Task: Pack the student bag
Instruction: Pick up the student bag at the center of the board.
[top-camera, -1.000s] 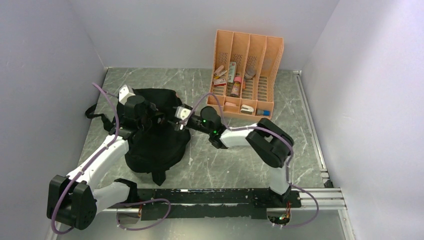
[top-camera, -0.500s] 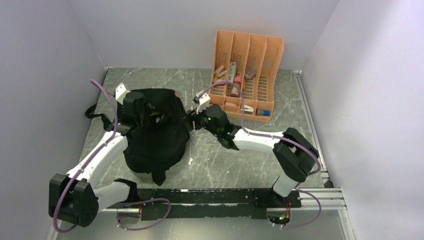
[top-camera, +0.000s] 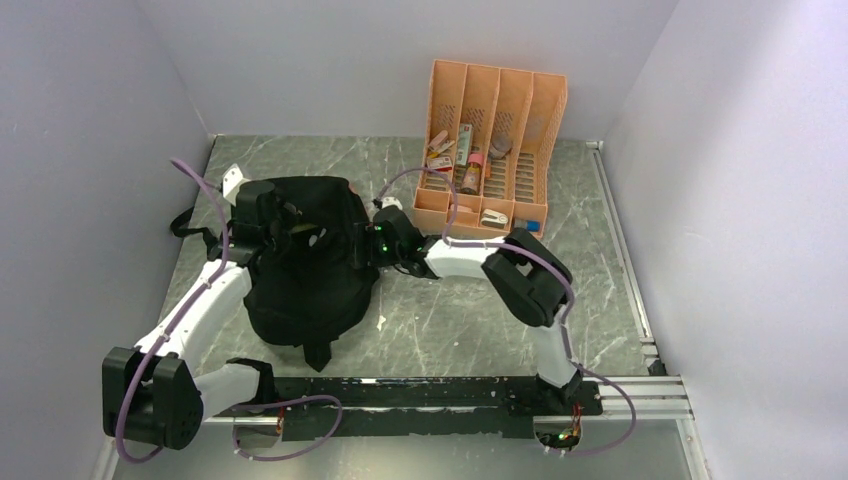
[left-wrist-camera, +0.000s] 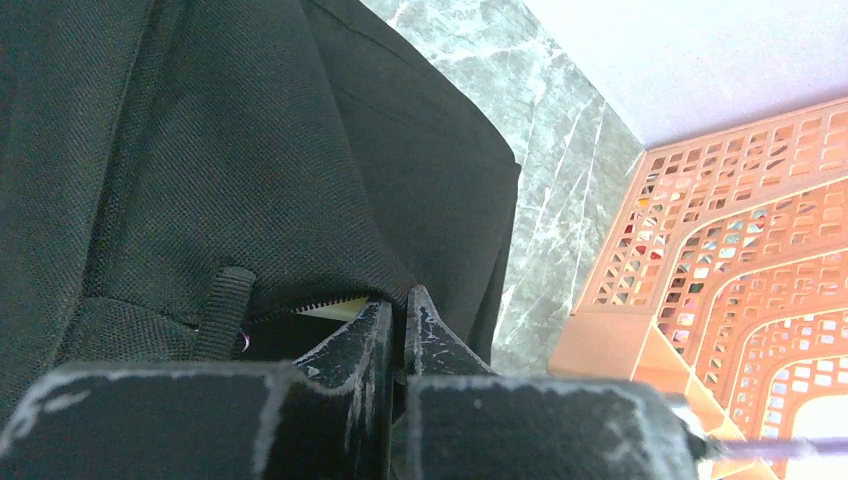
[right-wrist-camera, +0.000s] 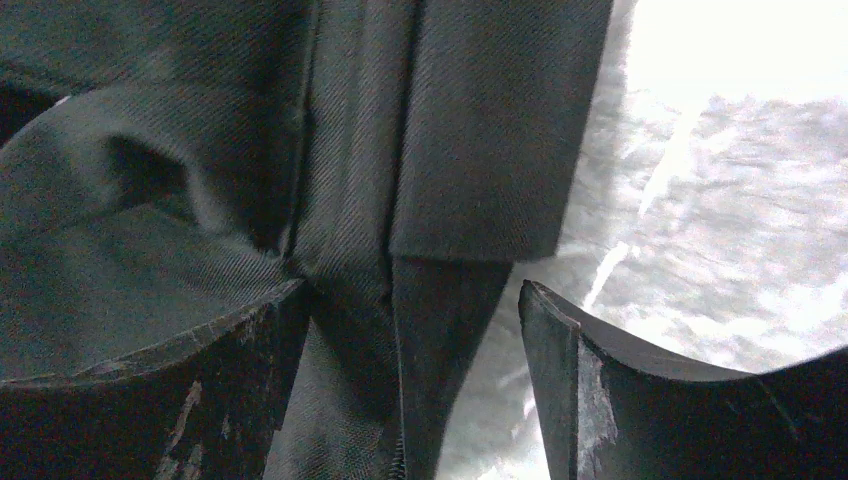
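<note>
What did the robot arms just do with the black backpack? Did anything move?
The right gripper left the top of the student bag, swung out to the right, then came back to the bag's right edge. Its jaws are now open around a fold of fabric. The left gripper slid a little left and stayed shut at the bag's opening. The bag and the orange desk organizer stayed put.

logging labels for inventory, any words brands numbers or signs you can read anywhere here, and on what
No text can be read in any view.
Small items in the orange organizer: some seem to carry printed labels, but they are too small and blurred to read.
Student bag: no logo, tag or lettering shows on the black fabric in any view.
</note>
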